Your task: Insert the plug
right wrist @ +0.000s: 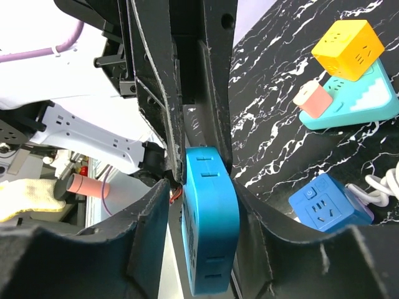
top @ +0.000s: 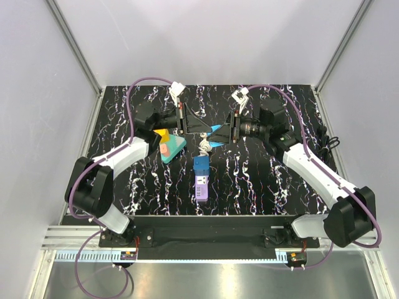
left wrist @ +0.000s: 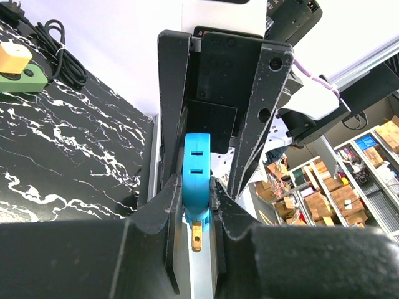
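Observation:
A blue plug (top: 215,132) hangs in the air between both grippers over the middle of the table. My left gripper (top: 204,128) is shut on it; in the left wrist view (left wrist: 196,193) both fingers press the plug (left wrist: 198,168), and a brass prong (left wrist: 197,235) points towards the camera. My right gripper (top: 223,132) stands around the plug's other end. In the right wrist view (right wrist: 201,187) the plug (right wrist: 209,230) touches one finger, with a gap at the other. A blue and purple power strip (top: 201,177) lies below on the table and shows in the right wrist view (right wrist: 327,208).
A teal triangular socket block (top: 173,149) with a yellow cube (right wrist: 348,48) and a pink plug (right wrist: 313,99) lies left of centre. A white cable (top: 204,148) runs from the strip. A green socket (left wrist: 19,71) and a black cable (left wrist: 59,53) lie at the right edge.

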You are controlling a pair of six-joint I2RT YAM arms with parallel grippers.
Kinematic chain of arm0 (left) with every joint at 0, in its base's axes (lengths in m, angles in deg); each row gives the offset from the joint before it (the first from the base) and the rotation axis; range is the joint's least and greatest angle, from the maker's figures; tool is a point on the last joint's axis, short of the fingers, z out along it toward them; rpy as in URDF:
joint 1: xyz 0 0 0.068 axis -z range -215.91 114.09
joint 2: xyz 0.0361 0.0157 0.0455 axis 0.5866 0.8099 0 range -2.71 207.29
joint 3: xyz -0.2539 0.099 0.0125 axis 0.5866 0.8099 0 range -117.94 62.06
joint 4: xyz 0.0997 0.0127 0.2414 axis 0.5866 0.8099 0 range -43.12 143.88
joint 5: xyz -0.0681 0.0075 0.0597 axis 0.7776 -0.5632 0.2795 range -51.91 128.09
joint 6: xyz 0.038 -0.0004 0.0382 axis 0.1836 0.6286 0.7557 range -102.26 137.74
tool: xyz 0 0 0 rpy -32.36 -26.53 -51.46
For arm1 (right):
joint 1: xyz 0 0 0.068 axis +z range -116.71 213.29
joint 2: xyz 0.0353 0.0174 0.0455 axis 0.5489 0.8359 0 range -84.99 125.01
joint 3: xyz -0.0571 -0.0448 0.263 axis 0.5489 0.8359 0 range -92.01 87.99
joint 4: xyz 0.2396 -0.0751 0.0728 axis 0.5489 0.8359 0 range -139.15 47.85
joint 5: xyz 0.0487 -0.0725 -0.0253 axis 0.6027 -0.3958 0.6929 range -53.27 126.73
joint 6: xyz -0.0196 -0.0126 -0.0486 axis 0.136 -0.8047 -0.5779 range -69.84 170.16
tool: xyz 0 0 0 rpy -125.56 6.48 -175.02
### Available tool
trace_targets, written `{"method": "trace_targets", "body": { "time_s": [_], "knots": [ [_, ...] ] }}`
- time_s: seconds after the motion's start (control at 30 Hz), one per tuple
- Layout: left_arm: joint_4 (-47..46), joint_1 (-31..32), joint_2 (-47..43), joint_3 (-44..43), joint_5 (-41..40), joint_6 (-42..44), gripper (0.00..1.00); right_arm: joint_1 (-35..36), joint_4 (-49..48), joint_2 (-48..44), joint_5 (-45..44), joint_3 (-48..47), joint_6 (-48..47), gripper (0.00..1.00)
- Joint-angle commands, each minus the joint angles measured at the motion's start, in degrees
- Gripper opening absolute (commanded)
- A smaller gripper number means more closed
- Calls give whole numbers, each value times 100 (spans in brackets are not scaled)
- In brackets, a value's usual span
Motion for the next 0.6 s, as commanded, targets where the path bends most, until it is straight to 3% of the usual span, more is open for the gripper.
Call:
{"method": "trace_targets", "body": {
  "time_s": [0.0, 0.07, 0.17, 0.37, 0.47, 0.5, 0.57],
  "knots": [
    [-498, -6, -44, 21, 5, -10, 0, -39, -345, -192, 108, 27, 171, 50],
    [-481, -6, -61, 21, 14, 16, 0, -75, -363, -253, 108, 63, 189, 49],
    [-375, -6, -79, 12, 5, 77, 0, -101, -363, -280, 143, 107, 162, 34],
    [-314, -6, -70, 3, -22, 139, 0, -154, -380, -315, 135, 212, 118, 32],
    [-252, -6, -52, 3, -39, 200, 0, -180, -424, -315, 170, 230, 118, 0],
    [-69, -15, -61, -23, -74, 244, 25, -189, -424, -332, 179, 221, 110, 0],
    [282, -68, -131, -41, -127, 593, 60, -233, -389, -350, 179, 186, 66, 0]
  ]
}}
